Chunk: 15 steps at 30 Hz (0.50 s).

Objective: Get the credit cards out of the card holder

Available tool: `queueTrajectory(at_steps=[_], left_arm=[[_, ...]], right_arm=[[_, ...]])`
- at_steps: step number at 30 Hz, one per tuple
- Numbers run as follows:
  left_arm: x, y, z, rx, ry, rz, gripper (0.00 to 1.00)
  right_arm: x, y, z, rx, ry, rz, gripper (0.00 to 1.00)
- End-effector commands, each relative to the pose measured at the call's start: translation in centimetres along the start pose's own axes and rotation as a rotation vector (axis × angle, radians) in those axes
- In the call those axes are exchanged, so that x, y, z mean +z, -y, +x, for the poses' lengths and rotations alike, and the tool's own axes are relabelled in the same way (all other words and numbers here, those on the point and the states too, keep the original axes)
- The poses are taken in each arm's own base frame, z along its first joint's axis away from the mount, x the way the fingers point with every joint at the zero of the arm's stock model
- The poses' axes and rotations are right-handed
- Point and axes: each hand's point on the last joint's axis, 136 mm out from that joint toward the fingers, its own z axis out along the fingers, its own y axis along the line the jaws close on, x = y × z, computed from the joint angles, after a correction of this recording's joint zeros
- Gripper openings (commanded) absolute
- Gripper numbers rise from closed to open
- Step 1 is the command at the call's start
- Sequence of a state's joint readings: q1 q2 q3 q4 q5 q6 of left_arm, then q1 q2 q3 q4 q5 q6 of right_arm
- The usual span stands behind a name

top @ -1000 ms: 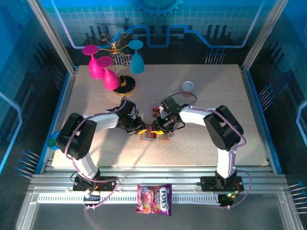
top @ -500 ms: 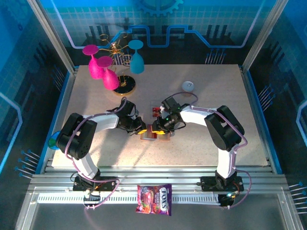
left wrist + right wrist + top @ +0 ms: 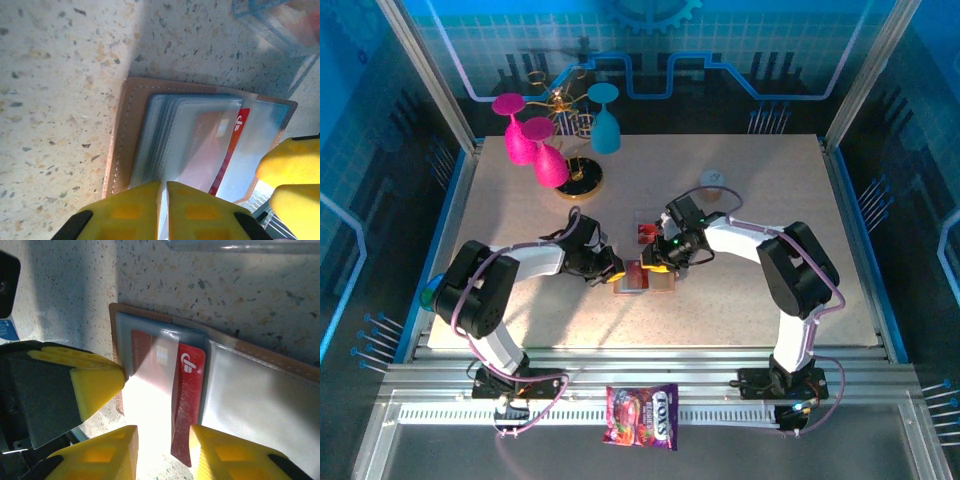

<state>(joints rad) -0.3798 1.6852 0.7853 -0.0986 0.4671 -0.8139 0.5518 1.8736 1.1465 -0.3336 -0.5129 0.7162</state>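
The speckled counter (image 3: pixel 760 200) is carrying the card holder (image 3: pixel 125 135), which is lying open and flat near its middle. The left fingers (image 3: pixel 164 192) are pinching the edge of its clear pockets, nearly closed, likely anchoring it. The right fingers (image 3: pixel 164 435) are standing part-open astride the protruding red credit card (image 3: pixel 190 375); whether they are gripping it, I cannot tell.

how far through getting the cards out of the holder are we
Done: perhaps one, a small red thing lies beyond the card holder. In hand: left gripper pinches the holder's pockets; a red card sticks partly out between the fingers of the right gripper. Left: pulling it free; other pockets unreadable.
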Motion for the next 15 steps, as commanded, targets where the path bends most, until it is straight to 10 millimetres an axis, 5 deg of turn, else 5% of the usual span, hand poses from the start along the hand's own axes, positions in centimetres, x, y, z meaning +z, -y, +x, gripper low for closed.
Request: queueTrajectory(at_steps=[1,15], left_arm=[[-0.2,-1.5,1.1,-0.041,-0.009,-0.06,0.13],[-1.3,2.1,1.2,0.032,-0.008,-0.039,0.11]], right_arm=[[-0.6,0.2,0.6,0.001,-0.028,-0.018,0.34],[0.5,0.7,0.9,0.014,-0.061,-0.055,0.31]])
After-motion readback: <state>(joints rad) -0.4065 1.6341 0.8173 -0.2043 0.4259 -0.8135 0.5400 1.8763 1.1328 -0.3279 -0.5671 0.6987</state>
